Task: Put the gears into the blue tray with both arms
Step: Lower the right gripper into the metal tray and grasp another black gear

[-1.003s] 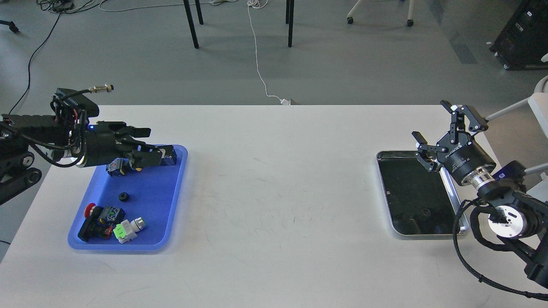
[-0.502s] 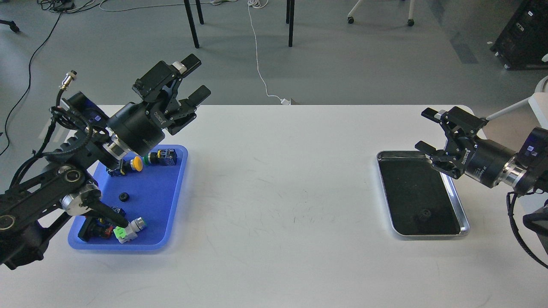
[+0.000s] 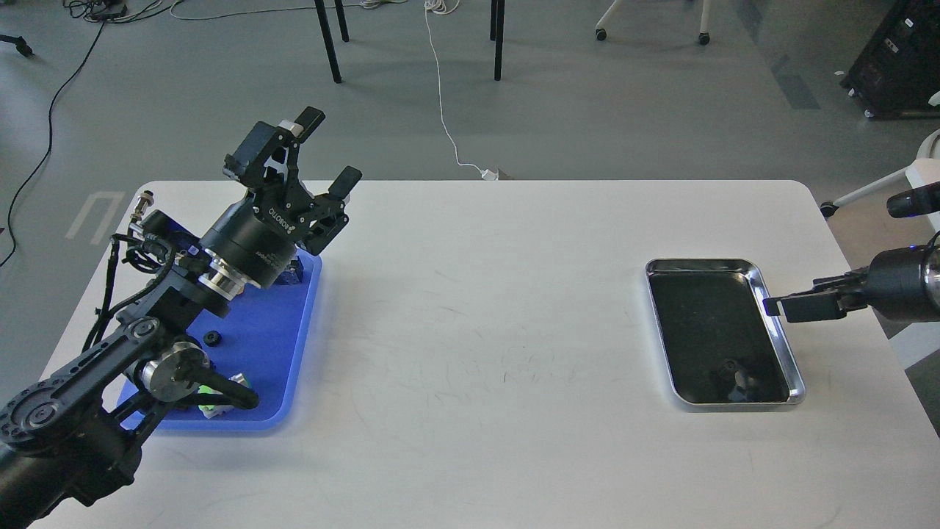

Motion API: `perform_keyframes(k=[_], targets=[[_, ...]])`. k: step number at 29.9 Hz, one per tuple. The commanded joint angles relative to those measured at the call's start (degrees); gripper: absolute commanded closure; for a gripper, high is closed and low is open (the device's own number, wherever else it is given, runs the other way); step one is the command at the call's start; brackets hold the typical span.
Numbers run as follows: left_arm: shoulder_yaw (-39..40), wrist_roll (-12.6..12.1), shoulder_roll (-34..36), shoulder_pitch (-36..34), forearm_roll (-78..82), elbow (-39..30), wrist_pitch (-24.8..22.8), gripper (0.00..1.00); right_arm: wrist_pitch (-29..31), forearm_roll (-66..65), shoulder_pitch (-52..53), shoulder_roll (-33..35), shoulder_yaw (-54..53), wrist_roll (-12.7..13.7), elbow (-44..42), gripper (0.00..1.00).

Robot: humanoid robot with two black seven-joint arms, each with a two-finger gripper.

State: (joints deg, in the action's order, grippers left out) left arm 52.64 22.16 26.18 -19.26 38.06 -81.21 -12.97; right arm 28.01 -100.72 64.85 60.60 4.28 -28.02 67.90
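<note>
One tiny black toothed gear (image 3: 212, 339) lies in the shallow bright blue plastic tray (image 3: 283, 345) at my left; another small dark round piece, probably a gear (image 3: 729, 365), sits in the silver-rimmed metal tray with the black inside (image 3: 780, 332) at my right.

The second piece blends into the dark reflective floor, so I cannot make out its teeth. My left arm (image 3: 110, 367) crosses the blue tray and hides most of its contents: only the tiny gear, a green-and-white block (image 3: 209, 402) and a corner of a blue part (image 3: 294, 268) peek out. My left gripper (image 3: 327, 150) is raised above the tray's far end, fingers spread and holding nothing. My right gripper (image 3: 778, 307) comes in edge-on at the metal tray's right rim; its fingers overlap, so whether it is spread or closed I cannot tell. The white table (image 3: 485, 308) carries both trays.
</note>
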Motion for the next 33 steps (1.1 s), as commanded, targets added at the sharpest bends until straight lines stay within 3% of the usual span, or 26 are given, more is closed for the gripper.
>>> perform_keyframes(k=[1,12,19,33], targets=[[0.0,-0.02,-0.16,0.01,0.09,0.0,0.05,0.02,-0.01,-6.76,2.82,-1.01,4.5,0.02,0.74,0.01],[0.18,0.07,0.37,0.45,0.09,0.0,-0.04,0.02,-0.01,-9.05,2.82,-7.69,8.02,0.02,2.86,0.09],[0.18,0.07,0.28,0.45,0.18,0.0,0.05,0.02,-0.01,-9.05,1.59,-9.8,9.16,0.02,2.33,0.3],[0.88,0.07,0.46,0.45,0.09,0.0,0.05,0.02,-1.56,-8.97,-1.22,-15.25,9.25,0.02,-5.58,0.31]])
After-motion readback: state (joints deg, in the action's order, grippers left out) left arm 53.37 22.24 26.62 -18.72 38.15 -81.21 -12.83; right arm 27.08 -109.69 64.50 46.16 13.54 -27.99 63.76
